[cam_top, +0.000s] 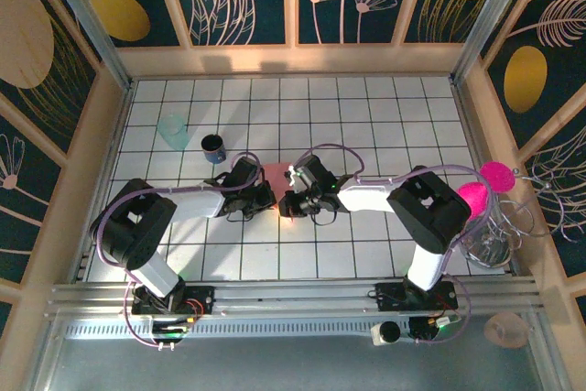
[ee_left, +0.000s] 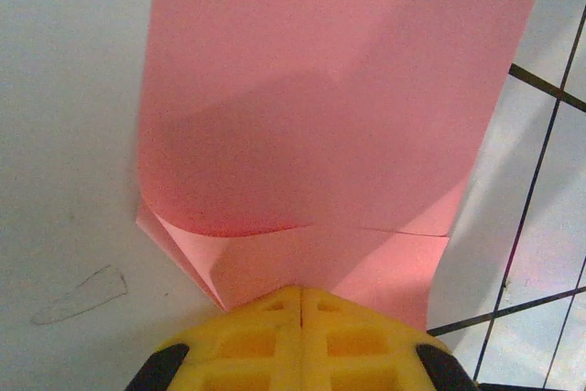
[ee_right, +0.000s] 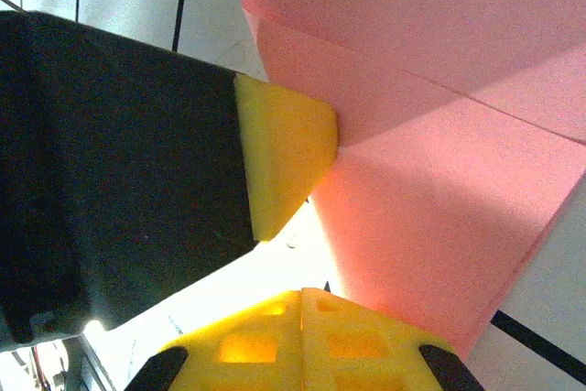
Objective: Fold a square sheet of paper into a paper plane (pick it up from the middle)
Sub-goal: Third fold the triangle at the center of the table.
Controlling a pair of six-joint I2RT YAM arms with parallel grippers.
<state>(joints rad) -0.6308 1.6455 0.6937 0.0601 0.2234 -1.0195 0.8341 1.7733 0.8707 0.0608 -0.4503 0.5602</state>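
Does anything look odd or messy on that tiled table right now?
Nothing spilled or broken. The salmon-pink paper sheet, pinched by the left gripper with the right gripper shut at its edge, bulges in a curve rather than lying flat, and a folded corner juts out.

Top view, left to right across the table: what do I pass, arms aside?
Clear cup → dark cup → paper → magenta discs

Matt, smooth pink paper sheet [ee_left: 330, 89]
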